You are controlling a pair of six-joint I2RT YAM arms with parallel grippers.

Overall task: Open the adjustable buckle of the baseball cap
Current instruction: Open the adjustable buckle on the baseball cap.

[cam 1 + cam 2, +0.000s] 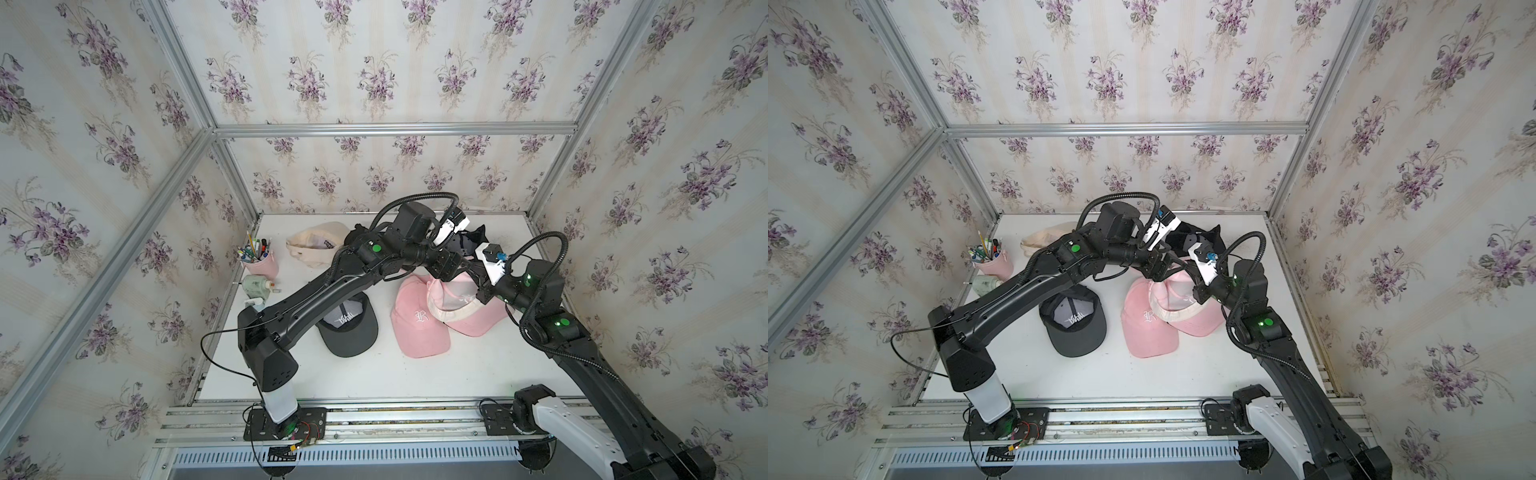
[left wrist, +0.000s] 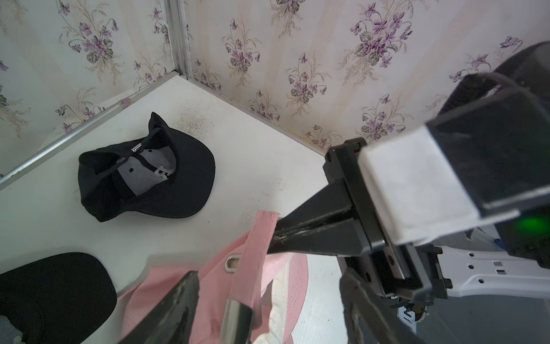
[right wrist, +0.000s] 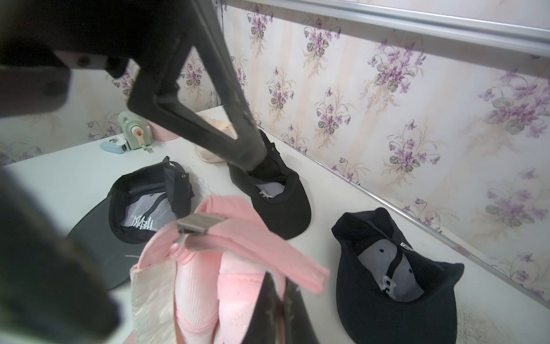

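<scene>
A pink baseball cap (image 1: pixel 461 300) (image 1: pixel 1179 291) hangs upside down above the table, in both top views and both wrist views. My right gripper (image 3: pixel 279 290) is shut on its back edge beside the pink strap (image 3: pixel 262 247). The silver buckle (image 3: pixel 202 223) (image 2: pixel 236 315) sits on that strap. My left gripper (image 2: pixel 268 278) is open, and the buckle lies between its fingers (image 2: pixel 181 297), nearer one of them and touched by neither. In the top views the two grippers meet over the cap, left (image 1: pixel 453 270) and right (image 1: pixel 478 286).
A second pink cap (image 1: pixel 419 328) lies under the held one. A black cap with white lettering (image 1: pixel 349 328), a beige cap (image 1: pixel 316 245) and two more black caps (image 3: pixel 279 193) (image 3: pixel 395 274) lie around. A pink pen cup (image 1: pixel 259 262) and a green sharpener (image 1: pixel 255 284) stand at the left wall.
</scene>
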